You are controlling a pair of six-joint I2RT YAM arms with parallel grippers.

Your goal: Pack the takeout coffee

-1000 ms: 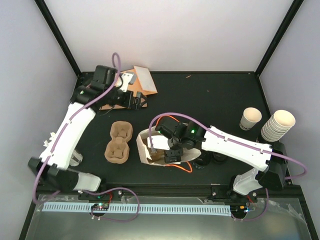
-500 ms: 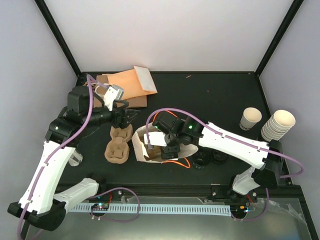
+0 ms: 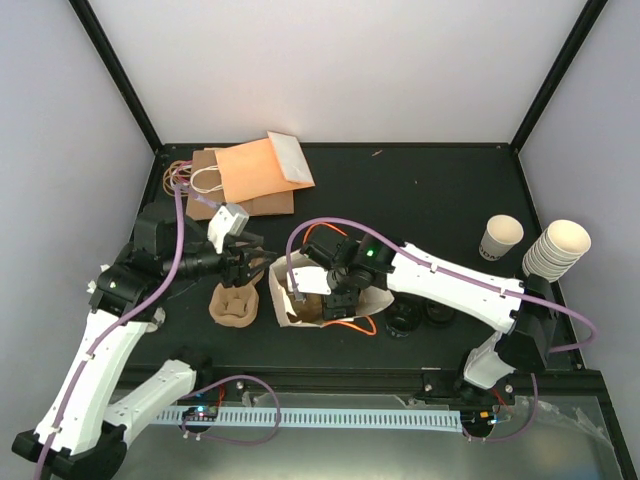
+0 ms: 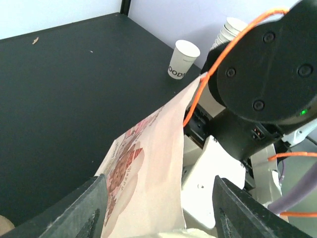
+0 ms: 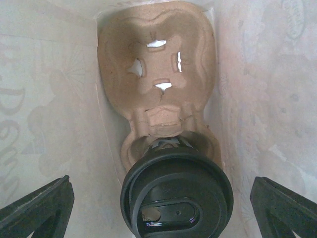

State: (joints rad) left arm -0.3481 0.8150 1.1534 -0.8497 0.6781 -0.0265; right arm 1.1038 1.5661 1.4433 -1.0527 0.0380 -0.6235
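We judge the takeout coffee [image 5: 177, 191] packed, lidded in the carrier [image 5: 156, 74] inside the bag [image 3: 283, 300]; next our wide-spread right gripper [image 5: 161, 206] must lift clear, while the left gripper [image 4: 163, 213] straddles the bag's rim with parted jaws.

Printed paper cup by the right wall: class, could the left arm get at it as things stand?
Probably not. The printed paper cup stands far to the right, with the paper bag and the right arm between it and the left gripper.
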